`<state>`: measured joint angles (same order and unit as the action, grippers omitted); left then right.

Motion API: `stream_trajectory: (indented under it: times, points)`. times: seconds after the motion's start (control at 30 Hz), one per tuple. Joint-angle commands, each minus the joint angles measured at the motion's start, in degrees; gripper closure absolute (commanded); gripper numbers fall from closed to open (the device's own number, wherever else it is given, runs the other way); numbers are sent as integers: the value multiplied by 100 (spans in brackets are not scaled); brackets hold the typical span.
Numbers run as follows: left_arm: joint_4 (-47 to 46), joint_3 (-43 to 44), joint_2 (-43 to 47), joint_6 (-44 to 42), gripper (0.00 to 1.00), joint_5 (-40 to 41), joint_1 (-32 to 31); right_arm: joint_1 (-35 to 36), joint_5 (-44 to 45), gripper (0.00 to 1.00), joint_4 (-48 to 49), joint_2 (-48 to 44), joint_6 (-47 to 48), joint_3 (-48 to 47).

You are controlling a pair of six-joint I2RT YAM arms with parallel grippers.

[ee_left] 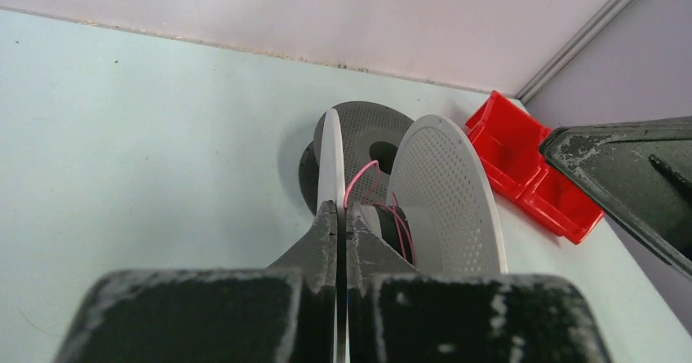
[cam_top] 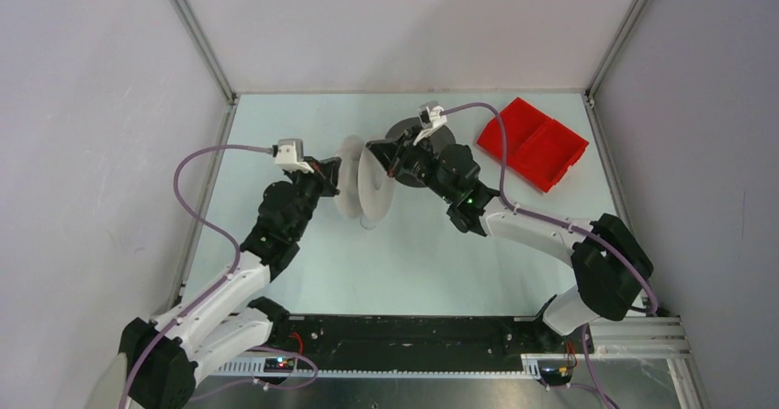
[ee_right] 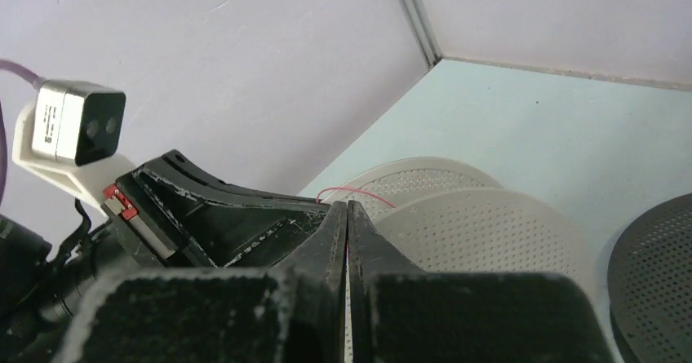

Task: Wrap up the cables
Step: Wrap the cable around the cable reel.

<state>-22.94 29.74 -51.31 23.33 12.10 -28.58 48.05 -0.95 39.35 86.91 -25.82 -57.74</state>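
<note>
Two closed grippers share the work: the left gripper [ee_left: 341,216] is clamped on the near flange of the white spool [ee_left: 447,183], probably to keep it upright and steady. The right gripper [ee_right: 347,212], tips pressed together, seems to hold nothing; the pink cable [ee_left: 360,175] loops out between the flanges just ahead of the left tips, ready for winding.

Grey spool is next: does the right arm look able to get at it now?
Probably yes: the dark grey spool lies close beside the right gripper, nothing between them, but its jaws are shut.
</note>
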Motion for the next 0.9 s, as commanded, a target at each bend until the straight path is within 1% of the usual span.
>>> stream_trajectory:
  times: [0.0,0.07,0.1,0.13,0.17,0.2,0.23,0.27,0.37,0.43,0.47,0.5,0.53,0.6,0.63,0.67,0.7,0.73,0.77,0.8,0.83,0.87]
  points:
    - [116,375,50,-170,100,252,-43,-173,-1167,100,352,-51,676,-253]
    - [658,773,43,-179,100,242,-36,-178,-1713,90,112,-405,2391,-1]
    - [817,855,51,-175,100,256,-31,-154,-1789,81,-26,-685,2843,100]
    - [1044,992,75,-173,100,261,-37,-98,-1749,77,-363,-825,3671,292]
    - [1124,1044,94,-152,100,303,-35,-70,-1649,71,-497,-1041,3993,512]
    - [1254,1120,119,-135,100,333,-30,-46,-1431,69,-597,-1131,4385,629]
    - [1308,1169,133,-81,100,402,-2,-53,-1358,66,-596,-1304,4481,919]
    - [1415,1259,151,-56,100,427,17,-58,-1255,65,-517,-1385,4580,1096]
    - [1630,1452,182,91,100,476,153,-62,-1226,61,234,-1698,4480,2076]
    - [1730,1557,220,179,100,496,232,-55,-1024,62,491,-1700,3948,2413]
    - [1801,1615,236,206,100,515,257,-19,-657,63,506,-1646,3341,2467]
    - [1828,1637,240,275,100,523,298,61,-422,64,513,-1571,3019,2563]
    - [1881,1659,230,315,100,542,326,106,-58,63,561,-1514,2386,2626]
    - [1923,1643,234,492,100,518,402,274,208,62,1130,-1060,1905,2937]
    - [1928,1624,239,643,100,489,475,391,238,61,1868,-859,1857,3194]
    - [1937,1579,236,810,100,419,519,438,245,59,2258,-412,1821,3293]
    - [1930,1553,253,895,100,378,605,483,240,58,2840,-192,1784,3385]
    - [1927,1493,262,1093,100,303,651,497,216,55,3096,247,1746,3406]
    - [1921,1466,288,1199,100,250,757,528,211,54,3623,467,1756,3415]
    - [1914,1401,310,1415,100,148,810,547,206,52,3904,946,1778,3417]
    - [1885,1376,342,1514,100,102,907,582,226,51,4467,1168,1874,3402]
    - [1870,1328,355,1667,100,28,946,596,231,50,4612,1539,1925,3366]
